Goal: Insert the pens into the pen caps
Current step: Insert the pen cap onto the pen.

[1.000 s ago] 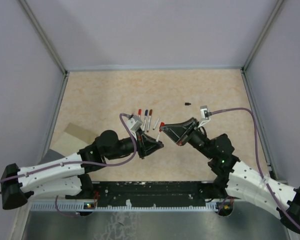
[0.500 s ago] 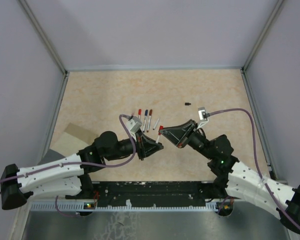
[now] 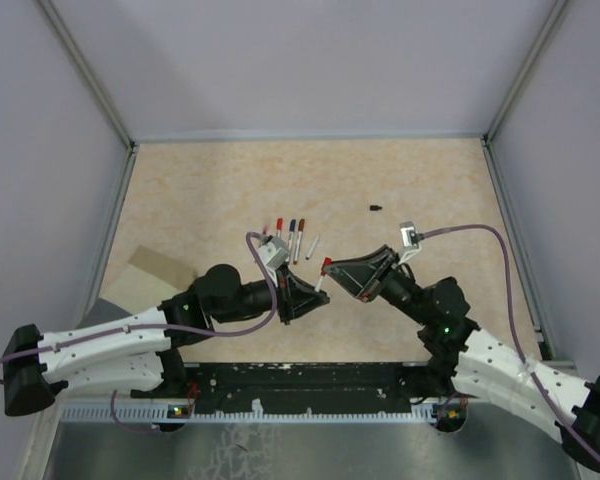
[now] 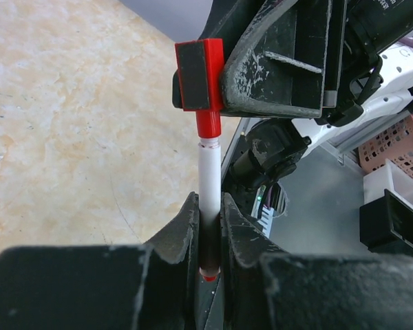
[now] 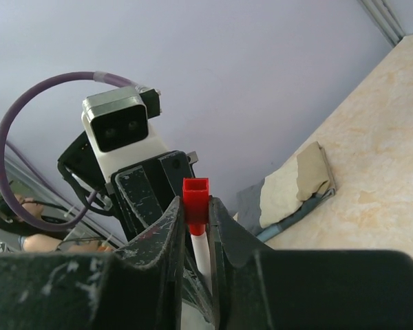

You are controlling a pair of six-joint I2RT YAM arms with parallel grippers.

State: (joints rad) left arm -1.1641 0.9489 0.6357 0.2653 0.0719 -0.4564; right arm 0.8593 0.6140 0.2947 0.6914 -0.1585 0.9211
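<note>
From above, the two arms meet over the middle of the surface (image 3: 200,190). The left claw (image 3: 308,293) is closed on the lower end of a white pen (image 3: 320,281), and the right claw (image 3: 332,268) is closed on a red cap (image 3: 326,262). The pen's long axis runs from the left claw up and away to the right, straight toward the cap, and the two claws come in across it from left and right, the right one higher. The other pens (image 3: 291,236) lie side by side on the surface just beyond the left claw, and a black cap (image 3: 376,208) sits apart, farther back on the right.

In the left wrist view, the left claw (image 4: 208,203) pinches the pen (image 4: 208,172) by its barrel, the red rear end showing below the fingers. The barrel stands upright in the view and its upper end meets the red cap (image 4: 208,125), which the right claw's dark fingers hold from the right. A thin seam shows at the join, and I cannot tell whether the pen is fully home.

In the right wrist view, the right claw (image 5: 195,206) clamps the red cap (image 5: 195,196), whose square end juts out past the fingertips. The pen (image 5: 200,251) runs down between the fingers on the same axis. My judgement is that what remains is a straight push along that shared line, and any tilt between the claws would bind the pen in the cap
</note>
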